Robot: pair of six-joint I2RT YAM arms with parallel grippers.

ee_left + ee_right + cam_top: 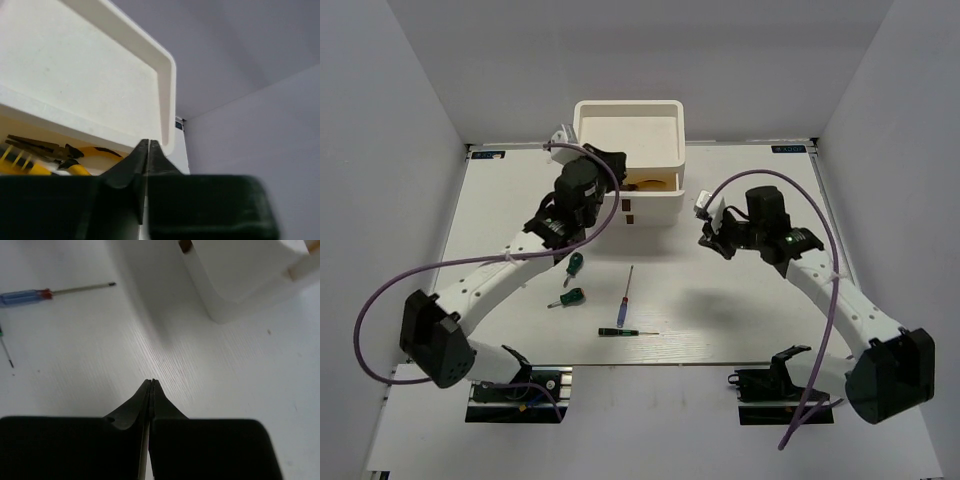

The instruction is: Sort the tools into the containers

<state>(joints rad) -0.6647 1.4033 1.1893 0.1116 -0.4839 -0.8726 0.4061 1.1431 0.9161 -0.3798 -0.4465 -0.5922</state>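
Both my pincers are pressed together on nothing. My left pincer (148,143) hangs at the white organizer (628,160), just before its open drawer, where yellow-handled pliers (65,152) lie. My right pincer (151,383) hovers over the desk (750,310) near the organizer's right corner. Two green-handled screwdrivers (575,263) (570,297), a red-blue screwdriver (628,293) and a thin precision screwdriver (623,332) lie on the desk.
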